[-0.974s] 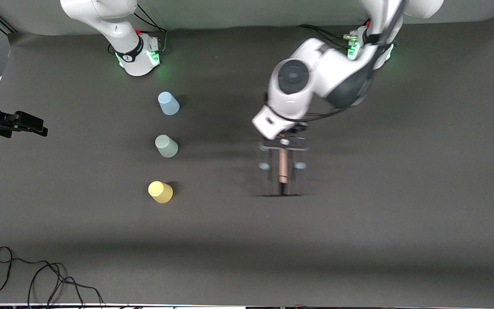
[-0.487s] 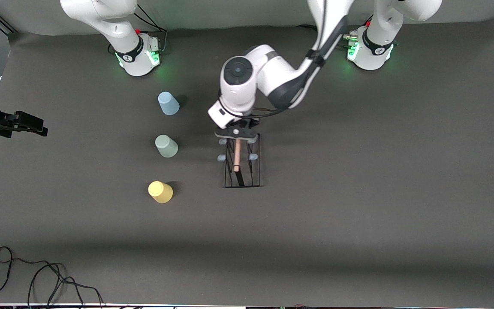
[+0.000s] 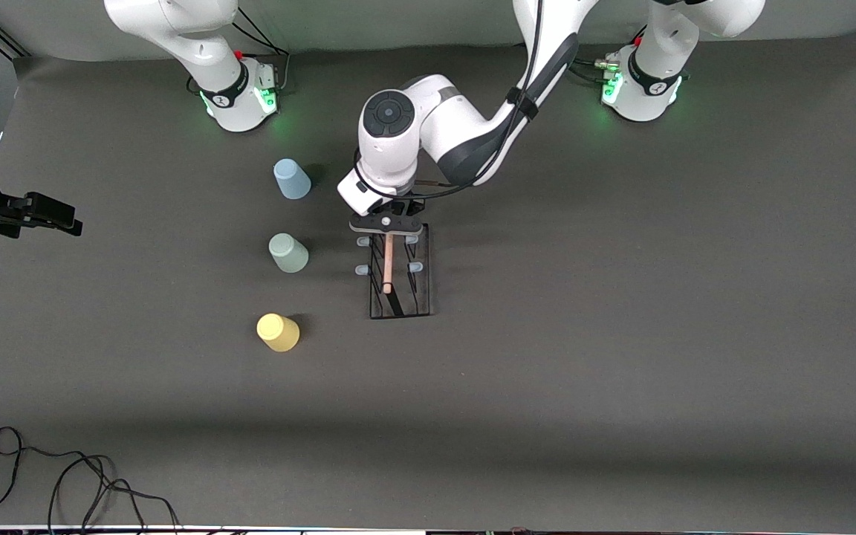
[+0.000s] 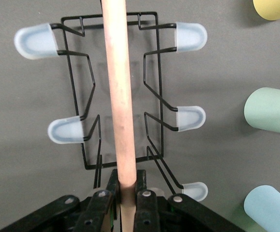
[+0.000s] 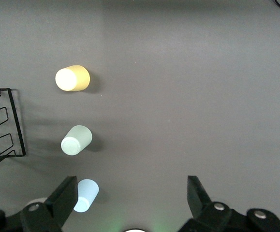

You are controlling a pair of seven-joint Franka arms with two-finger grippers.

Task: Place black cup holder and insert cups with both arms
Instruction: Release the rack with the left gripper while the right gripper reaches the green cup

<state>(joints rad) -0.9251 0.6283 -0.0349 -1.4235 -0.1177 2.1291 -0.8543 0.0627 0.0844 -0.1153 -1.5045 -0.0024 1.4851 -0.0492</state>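
Observation:
My left gripper (image 3: 387, 226) (image 4: 126, 198) is shut on the light wooden rod (image 4: 120, 96) of the black cup holder (image 3: 398, 286), low over the middle of the mat. Its wire base (image 4: 77, 87) and pale-tipped pegs (image 4: 36, 41) spread out below the rod. The cups stand upside down in a row toward the right arm's end: light blue cup (image 3: 292, 179) (image 5: 86, 195), pale green cup (image 3: 288, 253) (image 5: 77, 140), yellow cup (image 3: 278, 332) (image 5: 72, 78). My right gripper (image 5: 132, 198) hangs open high by the table edge on the right arm's end, holding nothing.
My black right gripper juts in at the table edge on the right arm's end. Loose cables (image 3: 64, 483) lie at the mat's corner nearest the front camera. Both arm bases (image 3: 238, 93) (image 3: 643, 82) stand along the table's farthest edge.
The left arm has swung the cup holder toward the right arm's end, closer to the row of cups. The cups and the right arm have not moved.

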